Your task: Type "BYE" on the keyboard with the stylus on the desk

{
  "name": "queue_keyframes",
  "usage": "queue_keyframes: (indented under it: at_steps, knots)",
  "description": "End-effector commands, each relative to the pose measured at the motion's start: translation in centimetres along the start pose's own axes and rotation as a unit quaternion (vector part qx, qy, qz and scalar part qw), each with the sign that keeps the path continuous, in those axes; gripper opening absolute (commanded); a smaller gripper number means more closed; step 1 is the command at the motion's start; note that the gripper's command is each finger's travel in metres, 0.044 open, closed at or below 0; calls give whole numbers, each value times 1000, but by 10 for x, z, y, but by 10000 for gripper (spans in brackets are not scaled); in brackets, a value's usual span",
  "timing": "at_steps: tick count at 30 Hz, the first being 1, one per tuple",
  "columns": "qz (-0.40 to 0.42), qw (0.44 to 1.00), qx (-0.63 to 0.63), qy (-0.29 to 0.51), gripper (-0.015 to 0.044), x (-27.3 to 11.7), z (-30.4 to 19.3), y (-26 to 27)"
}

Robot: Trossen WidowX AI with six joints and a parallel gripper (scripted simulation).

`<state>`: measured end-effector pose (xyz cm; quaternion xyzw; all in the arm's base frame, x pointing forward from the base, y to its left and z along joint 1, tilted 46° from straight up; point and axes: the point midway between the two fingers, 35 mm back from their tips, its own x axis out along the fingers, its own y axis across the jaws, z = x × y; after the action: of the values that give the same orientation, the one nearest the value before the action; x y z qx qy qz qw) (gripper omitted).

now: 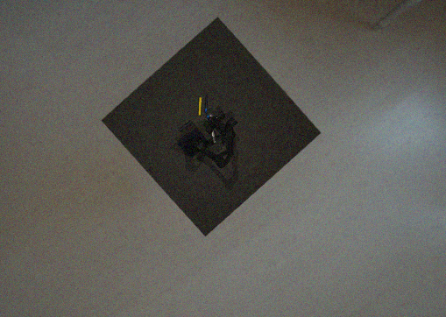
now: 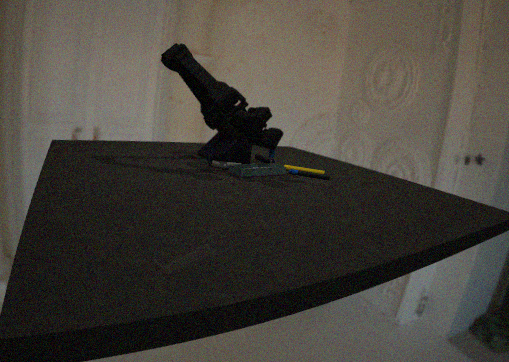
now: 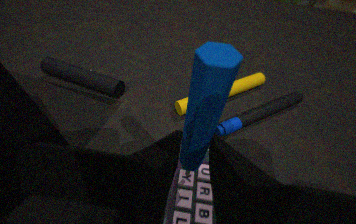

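From the top, my gripper [image 1: 213, 119] sits low over the dark desk [image 1: 276, 131]; a yellow pen [image 1: 200, 106] lies just beyond it.

From the exterior, I am bent down at the keyboard [image 2: 257, 170], the yellow pen just past it.

At the wrist, my fingers pinch the blue stylus [image 3: 209, 102], near upright; keys show directly below, between my fingers; I judge I am on a keypress, which letter I cannot tell; next I should press firmly without loosening.

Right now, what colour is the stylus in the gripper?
Blue. The stylus held in the gripper shows best in the wrist view.
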<state>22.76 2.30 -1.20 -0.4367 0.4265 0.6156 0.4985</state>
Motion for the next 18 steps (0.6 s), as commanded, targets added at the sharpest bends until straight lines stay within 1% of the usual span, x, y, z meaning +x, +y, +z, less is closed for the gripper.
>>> queue_keyframes:
  at_steps: [1, 18]
  knots:
    - [3, 1000, -2, 1, 81, 2, -2, 1]
    - [3, 1000, -2, 1, 81, 5, -7, 1]
